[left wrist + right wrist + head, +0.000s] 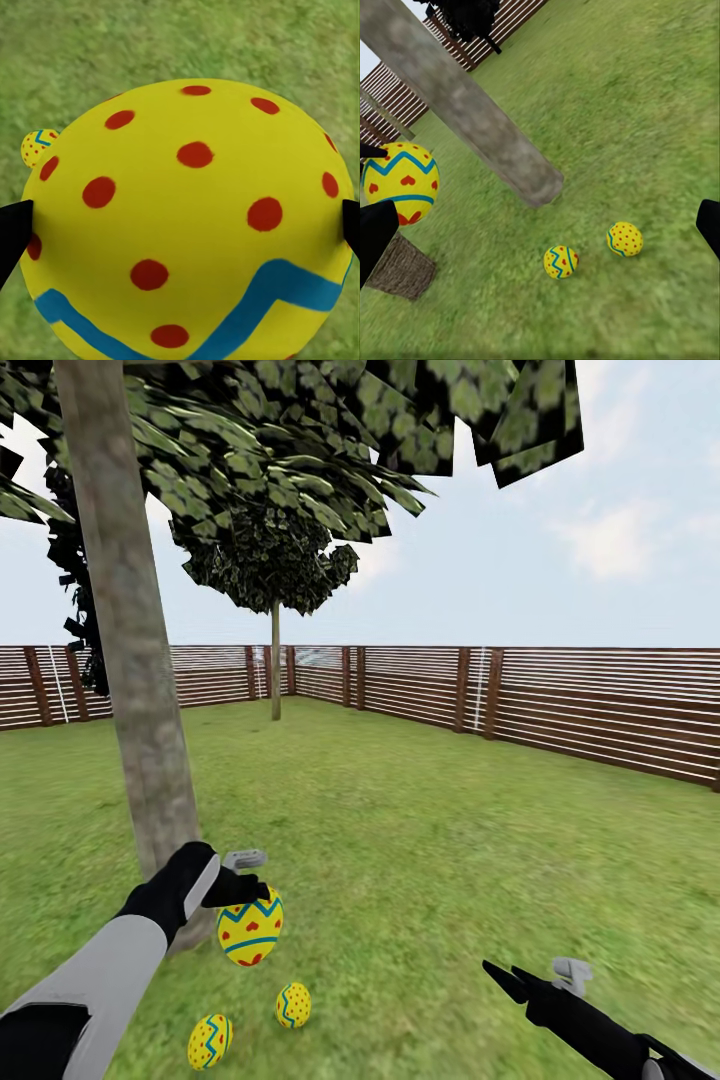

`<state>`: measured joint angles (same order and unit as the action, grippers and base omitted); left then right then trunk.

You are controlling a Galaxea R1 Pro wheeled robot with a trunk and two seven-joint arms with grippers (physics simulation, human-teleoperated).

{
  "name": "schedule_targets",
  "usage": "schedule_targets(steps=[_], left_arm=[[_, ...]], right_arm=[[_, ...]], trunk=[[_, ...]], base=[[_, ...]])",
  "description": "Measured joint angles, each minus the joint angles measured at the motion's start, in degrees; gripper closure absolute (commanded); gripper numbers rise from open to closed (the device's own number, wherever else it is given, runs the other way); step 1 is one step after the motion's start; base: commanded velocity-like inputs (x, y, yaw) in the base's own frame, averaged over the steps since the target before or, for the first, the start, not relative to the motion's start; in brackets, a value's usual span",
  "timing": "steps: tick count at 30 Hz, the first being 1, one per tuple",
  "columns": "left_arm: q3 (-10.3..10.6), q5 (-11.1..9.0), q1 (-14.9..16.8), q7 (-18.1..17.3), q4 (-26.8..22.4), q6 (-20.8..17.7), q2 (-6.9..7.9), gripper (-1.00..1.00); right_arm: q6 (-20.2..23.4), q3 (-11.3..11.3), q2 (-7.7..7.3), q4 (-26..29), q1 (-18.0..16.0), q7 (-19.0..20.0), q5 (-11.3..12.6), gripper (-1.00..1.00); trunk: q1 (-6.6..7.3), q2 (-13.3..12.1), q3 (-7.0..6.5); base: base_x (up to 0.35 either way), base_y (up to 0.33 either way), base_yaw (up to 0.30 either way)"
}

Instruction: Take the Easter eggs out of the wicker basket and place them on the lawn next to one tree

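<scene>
Left gripper [243, 882] is clamped on the third Easter egg [250, 926], dark fingertips [13, 232] pressing its two flanks, egg hanging above the lawn [430, 840] just beside the tree [140, 710]. Your right gripper [535, 975] rides low over bare grass with its jaws spread and nothing between them.

Step in hand, as I judge it: the last placement. Two eggs already lie on the grass near the trunk, one [293, 1005] nearer the held egg, the other [210, 1041] just beyond it toward you. The wicker basket [401, 268] sits on the grass in the right wrist view; from here you cannot see its inside, so I cannot confirm it is emptied.

Next move, by my reckoning: lower the left arm until the egg is touching or nearly touching the turf, close to the trunk base and clear of the other two, then release gently. Dropping from height risks a roll.

Materials:
- Eggs: smooth, glossy yellow, rounded; red dots, blue zigzag band, red hearts on the held one. Likely to roll freely.
- Grass: mottled green, flat, fine-textured.
- Trunk: thick, straight, blotchy grey-brown.
- Basket: brown open weave.
- Fence [600, 710]: brown horizontal slats.
</scene>
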<state>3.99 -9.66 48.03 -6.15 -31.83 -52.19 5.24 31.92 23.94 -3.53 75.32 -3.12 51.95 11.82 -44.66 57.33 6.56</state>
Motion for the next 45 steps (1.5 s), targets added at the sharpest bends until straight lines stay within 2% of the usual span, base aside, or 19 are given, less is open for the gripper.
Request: schedule_targets(steps=[8, 11, 12, 14, 15, 16, 18, 19, 20, 22, 27, 32, 37, 39, 45], left_arm=[[0.0, 0.0, 0.0, -0.1, 0.1, 0.0, 0.4, 1.0], [0.0, 0.0, 0.0, -0.1, 0.0, 0.0, 0.52, 1.0], [0.0, 0.0, 0.0, 0.0, 0.0, 0.0, 0.52, 1.0], [0.0, 0.0, 0.0, 0.0, 0.1, 0.0, 0.4, 1.0], [-0.1, 0.0, -0.1, 0.0, 0.1, 0.0, 0.31, 1.0], [-0.1, 0.1, -0.1, 0.0, 0.2, 0.1, 0.17, 1.0], [-0.1, 0.1, -0.1, 0.0, 1.2, 0.6, 0.17, 1.0], [-0.1, 0.1, -0.1, 0.0, 2.0, 0.8, 0.31, 1.0], [-0.1, 0.0, -0.1, 0.0, 2.3, 0.9, 0.37, 1.0], [-0.1, -0.1, -0.1, 0.0, 2.6, 1.1, 0.39, 1.0], [-0.2, -0.2, -0.2, 0.1, 2.8, 1.5, 0.1, 1.0], [-0.1, 0.0, -0.3, 0.1, 3.2, 7.5, 0.29, 1.0], [-0.1, 0.0, -0.3, 0.2, 7.7, 12.5, 0.39, 1.0], [-0.1, -0.1, -0.3, 0.3, 9.9, 14.6, 0.45, 1.0], [-0.1, -0.1, -0.3, 0.6, 11.6, 16.2, 0.42, 1.0]], right_arm=[[-0.1, 0.0, 0.06, 0.1, 0.0, 0.3, 0.2, -1.0], [0.9, 0.0, -0.23, 2.4, -0.3, 0.6, 0.7, -1.0], [2.4, 0.0, -0.33, 3.9, -1.0, 0.6, 0.7, -1.0], [9.4, 0.1, -0.53, 9.0, -3.5, 0.4, 0.8, -1.0], [12.8, 0.2, -0.59, 11.0, -5.2, 0.2, 0.6, -1.0], [18.3, 0.4, -0.7, 12.8, -8.5, -0.3, 0.4, -1.0], [24.6, 0.2, -0.88, 14.0, -13.7, -3.6, -1.2, -1.0], [27.0, 0.1, -0.59, 14.4, -16.2, -6.9, -2.6, -1.0], [27.6, 0.0, -0.44, 14.5, -17.2, -8.8, -3.2, -1.0], [27.6, -0.1, -0.27, 14.5, -18.5, -11.4, -3.9, -1.0], [27.6, 0.5, -0.87, 14.4, -18.9, -12.2, -3.9, -1.0], [27.6, 0.1, -0.26, 14.3, -18.7, -12.4, -4.3, -1.0], [27.6, 0.1, -0.09, 13.6, -18.3, -12.3, -4.3, -1.0], [26.0, 0.1, -0.09, 13.0, -18.2, -12.3, -4.2, -1.0], [24.7, 0.2, -0.1, 9.0, -18.1, -12.4, -4.5, -1.0]], trunk=[[-1.76, 3.2, 1.44], [-2.42, 4.4, 1.98], [-2.64, 4.8, 2.15], [-3.08, 5.6, 2.51], [-3.3, 6.0, 2.69], [-3.52, 6.4, 2.86], [-3.96, 7.2, 3.23], [-4.18, 7.6, 3.41], [-4.4, 8.0, 3.59], [-4.84, 8.8, 3.96], [-5.93, 10.8, 4.86], [-7.03, 12.8, 5.76], [-8.13, 14.9, 6.69], [-8.57, 15.7, 7.1], [-9.89, 18.1, 8.47]], base=[[0.0, 0.0, 0.0], [0.0, 0.0, 0.0], [0.0, 0.0, 0.0], [0.0, 0.0, 0.0], [0.0, 0.0, 0.0], [0.0, 0.0, 0.0], [0.0, 0.0, 0.0], [0.0, 0.0, 0.0], [0.0, 0.0, 0.0], [0.0, 0.0, 0.0], [0.0, 0.0, 0.0], [0.0, 0.0, 0.0], [0.0, 0.0, 0.0], [0.0, 0.0, 0.0], [0.0, 0.0, 0.083]])
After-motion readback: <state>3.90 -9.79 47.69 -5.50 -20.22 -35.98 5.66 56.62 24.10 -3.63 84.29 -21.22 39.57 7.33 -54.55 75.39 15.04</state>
